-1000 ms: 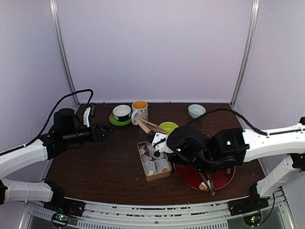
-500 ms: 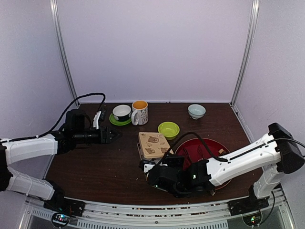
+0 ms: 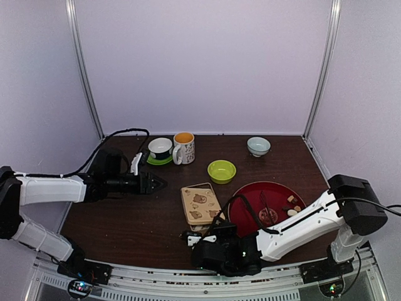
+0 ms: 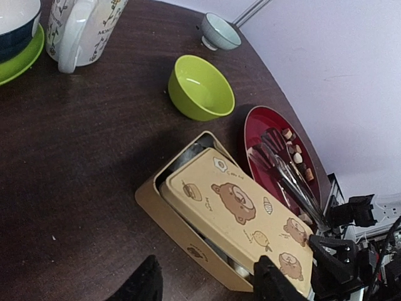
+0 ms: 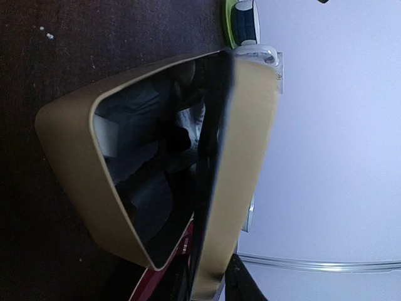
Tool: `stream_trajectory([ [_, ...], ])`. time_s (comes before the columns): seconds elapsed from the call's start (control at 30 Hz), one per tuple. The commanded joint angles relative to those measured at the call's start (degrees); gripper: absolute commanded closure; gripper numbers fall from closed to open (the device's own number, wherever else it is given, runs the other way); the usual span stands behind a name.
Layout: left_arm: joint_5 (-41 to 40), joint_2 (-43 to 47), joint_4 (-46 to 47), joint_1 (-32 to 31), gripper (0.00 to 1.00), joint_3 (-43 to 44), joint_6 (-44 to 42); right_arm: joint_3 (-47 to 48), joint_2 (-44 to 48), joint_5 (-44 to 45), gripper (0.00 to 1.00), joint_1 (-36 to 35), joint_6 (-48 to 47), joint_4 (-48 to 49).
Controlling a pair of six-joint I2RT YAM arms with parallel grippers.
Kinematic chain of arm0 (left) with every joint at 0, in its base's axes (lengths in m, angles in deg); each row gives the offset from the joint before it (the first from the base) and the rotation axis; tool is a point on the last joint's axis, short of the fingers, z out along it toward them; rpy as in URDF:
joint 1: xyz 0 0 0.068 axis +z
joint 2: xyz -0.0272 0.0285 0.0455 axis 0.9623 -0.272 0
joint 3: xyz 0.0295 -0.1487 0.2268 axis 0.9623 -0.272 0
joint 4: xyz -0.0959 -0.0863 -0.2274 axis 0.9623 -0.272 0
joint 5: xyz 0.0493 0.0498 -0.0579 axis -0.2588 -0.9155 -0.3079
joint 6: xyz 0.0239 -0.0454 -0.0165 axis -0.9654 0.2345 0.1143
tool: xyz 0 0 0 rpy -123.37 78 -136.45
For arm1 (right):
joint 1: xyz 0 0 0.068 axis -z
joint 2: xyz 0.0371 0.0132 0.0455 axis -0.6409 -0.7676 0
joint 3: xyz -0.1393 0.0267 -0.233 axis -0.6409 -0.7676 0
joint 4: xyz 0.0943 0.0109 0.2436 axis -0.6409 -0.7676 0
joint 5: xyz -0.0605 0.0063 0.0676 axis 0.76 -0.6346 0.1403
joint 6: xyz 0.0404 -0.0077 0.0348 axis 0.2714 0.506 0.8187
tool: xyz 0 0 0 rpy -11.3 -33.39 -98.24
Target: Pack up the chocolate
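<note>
**Lid askew on the box, chocolate on the plate**

Pale lilac walls (image 3: 200,63) on three sides, with a dark brown bench (image 3: 125,219) below.

Chocolate (image 4: 294,150): a few bite-size pieces, tan, white and dark brown, rounded or blocky. They lie loose in a small cluster on the far-right part of the red plate (image 4: 255,124), just beside the metal tongs (image 4: 285,175) lying across it. The plate sits to the right of the tin box (image 4: 150,202). The box interior is dim in the right wrist view, so I cannot tell whether any pieces are inside.

Box and lid: tan tin, and the lid (image 4: 238,207) is printed with cartoon bears. The lid lies over the box askew, leaving one corner uncovered. It is tilted, with one edge raised.

My left end effector (image 4: 210,285): fingers parted wide, nothing between them, hovering just short of the box.

My right end effector (image 3: 193,239): low at the near edge of the bench, near the box. I cannot tell how far it is open or whether it holds anything.

Changes:
- Since half a second ago, the lid sits nearer the near edge.
- My left end effector has edged closer to the box.
- My right end effector has pulled back toward me.
- A second ago the box stood uncovered, with white cups showing.
</note>
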Motion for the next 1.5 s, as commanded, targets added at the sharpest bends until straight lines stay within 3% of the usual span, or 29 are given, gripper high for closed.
stream_trajectory([
  [0.0, -0.3, -2.7, 3.4, -0.9, 0.48, 1.4, -1.2, 0.3, -1.5, 1.0, 0.74, -0.6, 4.2, -2.1],
  [0.13, -0.7, -5.1, 3.3, -1.5, 0.48, 2.2, -1.6, 0.6, -1.2, -1.3, 0.50, -0.7, 5.4, -4.7],
  [0.37, -1.9, -6.9, 3.3, -2.3, 0.48, 2.8, -1.5, 1.9, 0.8, -4.3, 0.36, -1.3, 7.1, -9.2],
  [0.5, -2.2, -6.9, 2.9, -2.6, 0.48, 2.8, -1.4, 2.2, 5.0, -6.8, 0.12, -1.8, 9.1, -11.0],
  [0.57, -2.2, -7.0, 2.7, -2.7, 0.47, 2.9, -1.3, 3.0, 7.3, -9.2, 0.07, -2.1, 11.4, -13.0],
  [0.77, -5.0, -7.4, -1.8, -5.4, 0.43, 4.9, 1.3, 3.2, 16.9, -18.2, 0.05, -2.6, 17.6, -14.5],
  [1.0, -10.0, -7.2, -3.4, -11.5, 0.40, 4.9, 12.2, 0.3, 24.4, -24.0, 0.09, -1.0, 26.0, -10.9],
  [1.17, -13.2, -7.3, -2.9, -15.4, 0.39, 4.7, 18.4, 0.1, 26.8, -28.7, 0.18, 4.3, 38.0, -12.0],
  [1.3, -14.1, -7.9, -3.6, -16.8, 0.40, 5.4, 19.7, -0.5, 29.6, -38.5, 0.25, 10.8, 47.8, -13.3],
  [1.47, -14.4, -10.8, -4.3, -17.1, 0.46, 6.0, 20.3, -4.6, 34.8, -43.9, 0.26, 14.3, 50.7, -9.1],
])
